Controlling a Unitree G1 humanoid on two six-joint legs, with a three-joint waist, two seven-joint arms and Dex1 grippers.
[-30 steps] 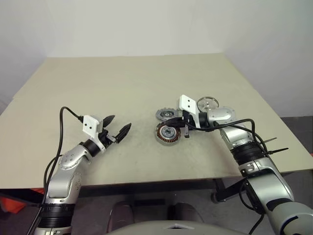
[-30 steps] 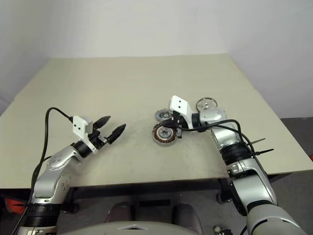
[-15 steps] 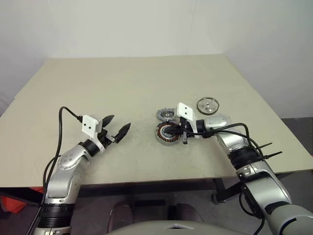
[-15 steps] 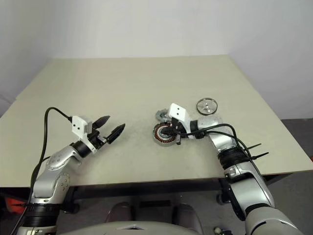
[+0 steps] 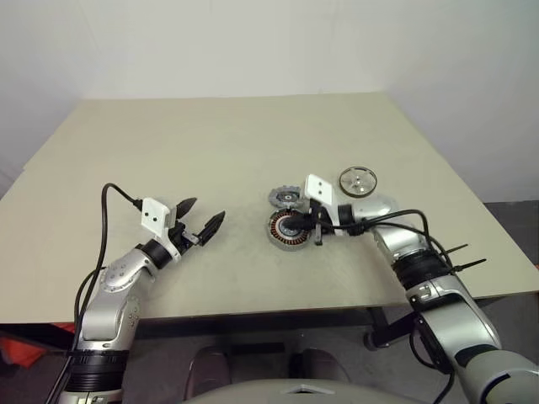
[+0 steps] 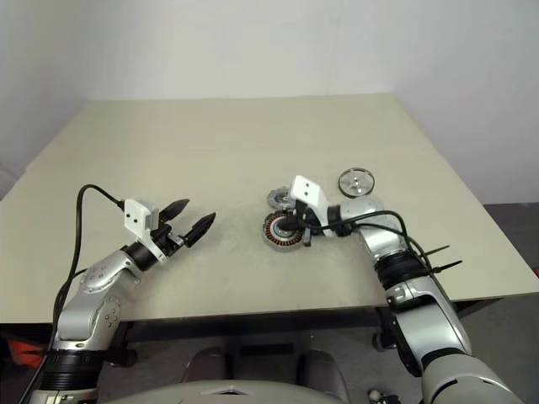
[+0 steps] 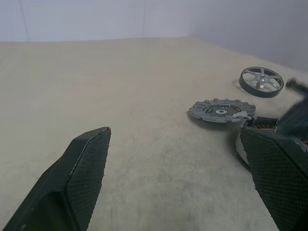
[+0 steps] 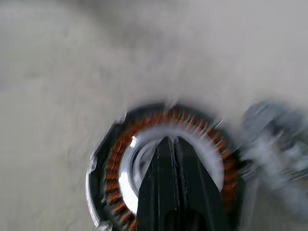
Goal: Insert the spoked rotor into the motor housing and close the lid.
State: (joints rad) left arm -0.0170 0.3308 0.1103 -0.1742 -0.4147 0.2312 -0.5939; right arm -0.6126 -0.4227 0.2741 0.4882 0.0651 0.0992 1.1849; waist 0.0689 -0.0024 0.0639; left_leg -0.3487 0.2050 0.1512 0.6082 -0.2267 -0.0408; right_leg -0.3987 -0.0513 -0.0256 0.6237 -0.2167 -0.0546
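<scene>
Head view, right claw: the right gripper (image 5: 296, 225) sits pinched tight with nothing between its black fingers, tips down over the silvery centre of the short round dark-rimmed motor housing with copper windings (image 5: 285, 230).
Head view, lid: the flat dull-grey notched metal lid (image 5: 285, 199) lies on the beige table (image 5: 210, 143) just beyond the claw, close behind the housing.
Head view, rotor: the shiny silver spoked rotor ring (image 5: 358, 181) rests flat behind the right wrist, apart from housing and lid, not yet inserted.
Head view, left claw: the left gripper (image 5: 200, 220) hovers spread wide and empty, well off to the housing's left.
Left wrist view: between the splayed left fingers (image 7: 79, 178) the lid shows ahead and the rotor farther off, its thin spokes clear; the housing peeks from behind one finger.
Right wrist view: closed fingertips (image 8: 169, 159) point straight into the housing's bright hub, copper coils ringing them.
Handling, rotor: looks rigid, smooth and likely slippery; I'd judge the outer rim the place to pinch, across its edge, since spokes look thin.
Handling, housing: looks dense and squat, probably staying put; windings look delicate, so keep tips off the copper.
</scene>
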